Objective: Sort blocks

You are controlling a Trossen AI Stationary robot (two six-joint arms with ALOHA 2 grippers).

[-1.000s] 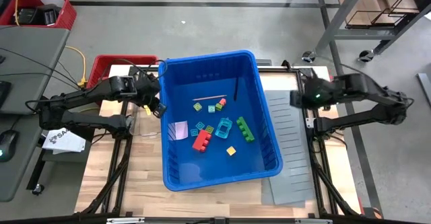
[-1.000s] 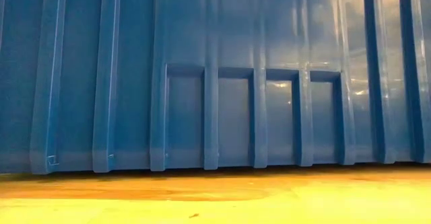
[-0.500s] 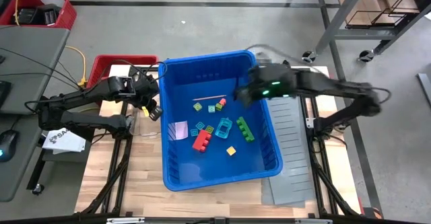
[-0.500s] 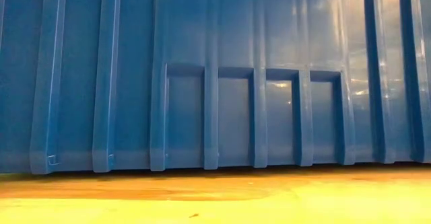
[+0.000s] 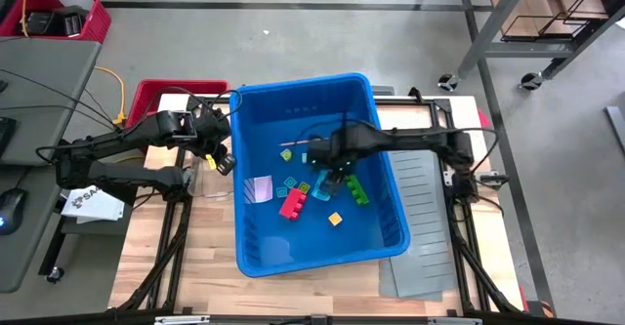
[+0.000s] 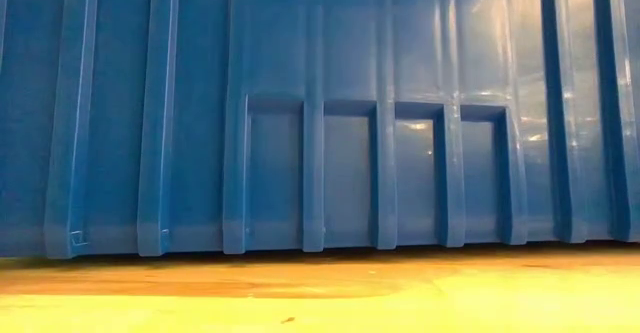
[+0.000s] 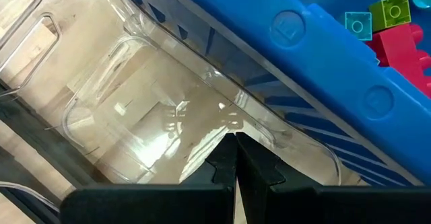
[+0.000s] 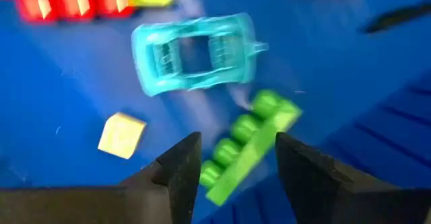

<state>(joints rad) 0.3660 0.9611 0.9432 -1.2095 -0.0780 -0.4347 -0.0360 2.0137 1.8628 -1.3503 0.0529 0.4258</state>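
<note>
Several small blocks lie on the floor of the blue bin (image 5: 256, 257): a long green block (image 5: 356, 188), a red one (image 5: 291, 204), a yellow one (image 5: 335, 219) and small teal, green and pink ones (image 5: 305, 157). A teal see-through car-shaped piece (image 5: 325, 183) lies among them. My right gripper (image 5: 337, 176) is open inside the bin, just above the green block (image 8: 246, 146), which shows between its fingers beside the teal piece (image 8: 192, 52). My left gripper (image 5: 223, 159) is shut outside the bin's left wall, over a clear plastic container (image 7: 168, 96).
The bin's walls stand around the blocks, and its outer wall (image 6: 320, 123) fills the low view. Grey divider panels (image 5: 422, 198) lie right of the bin. A red basket (image 5: 161, 93) stands at the far left. A pale square piece (image 5: 258, 188) lies in the bin.
My right arm has swung from the table's right side over the bin's right wall. It has gone toward the table's left edge and down into the bin, and now stands over the green block and the teal piece. The blocks have not moved.
</note>
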